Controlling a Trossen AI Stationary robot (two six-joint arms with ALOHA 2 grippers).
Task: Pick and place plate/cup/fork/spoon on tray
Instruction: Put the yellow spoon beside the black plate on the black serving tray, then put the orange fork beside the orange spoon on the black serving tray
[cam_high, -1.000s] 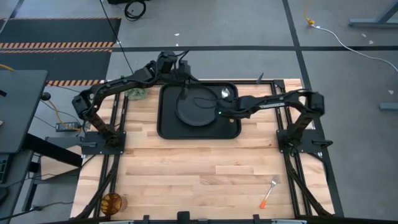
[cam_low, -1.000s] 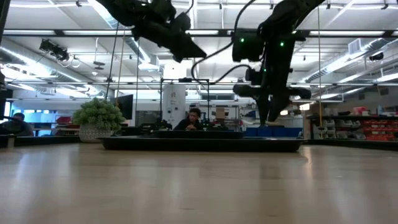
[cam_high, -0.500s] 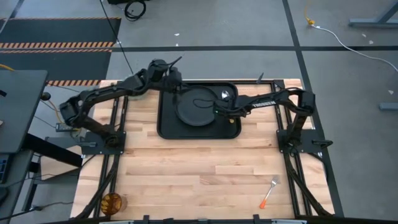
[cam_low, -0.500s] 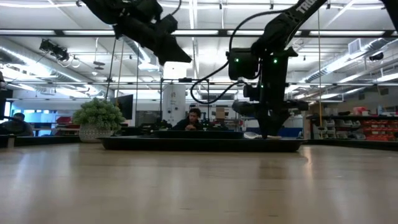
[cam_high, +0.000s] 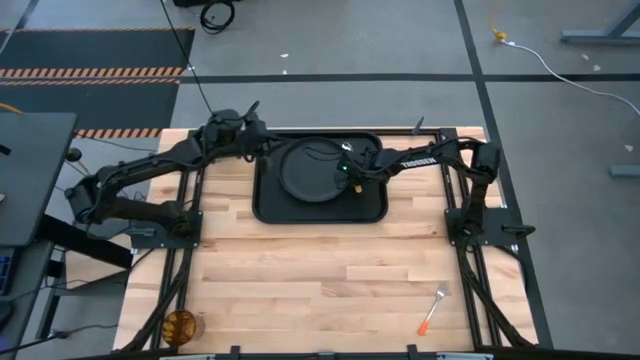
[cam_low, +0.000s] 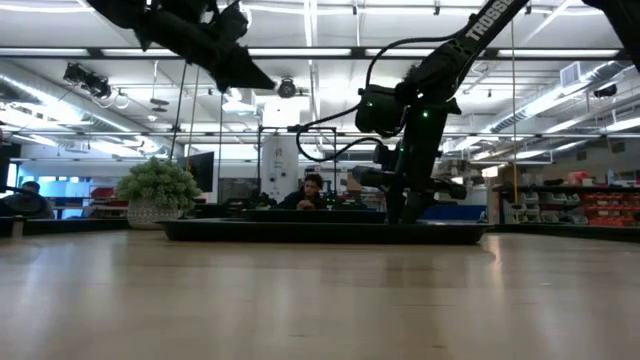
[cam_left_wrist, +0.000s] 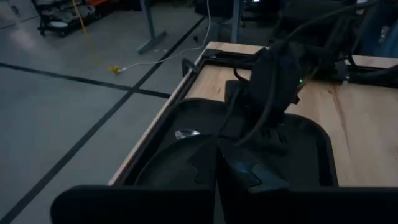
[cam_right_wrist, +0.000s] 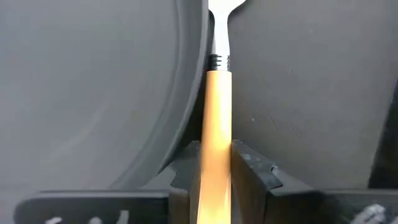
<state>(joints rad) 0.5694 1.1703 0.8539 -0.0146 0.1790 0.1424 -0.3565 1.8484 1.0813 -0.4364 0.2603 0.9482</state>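
The black plate (cam_high: 308, 170) lies on the black tray (cam_high: 268, 205) at the table's far middle. My right gripper (cam_high: 346, 172) is down at the plate's right rim, shut on the orange-handled spoon (cam_right_wrist: 216, 124). The spoon's silver head (cam_left_wrist: 186, 133) shows beside the plate on the tray's far side. My left gripper (cam_high: 260, 138) hangs shut and empty above the tray's far left corner. The fork (cam_high: 433, 308) lies on the wood near the front right. At the front left corner stands the amber cup (cam_high: 180, 325). My right gripper pinches the spoon's orange handle (cam_right_wrist: 216, 163) between its two fingers (cam_right_wrist: 252, 168), slanting down from the table's right. The spoon sticks out ahead of the fingers, running along the plate's rim (cam_right_wrist: 189, 81). Whether its head rests on the tray, I cannot tell.
A green plant ball (cam_low: 158, 188) stands beyond the tray's left side, under my left arm. Bare wood (cam_high: 320, 270) stretches from the tray to the near edge. Black frame rails (cam_high: 190, 250) run along both table sides. A person (cam_low: 313, 190) sits in the room beyond.
My left gripper has drawn back from over the plate toward the table's far left corner, staying shut. My right gripper has sunk toward the tray and shifted a little left to the plate's rim, carrying the spoon down with it.
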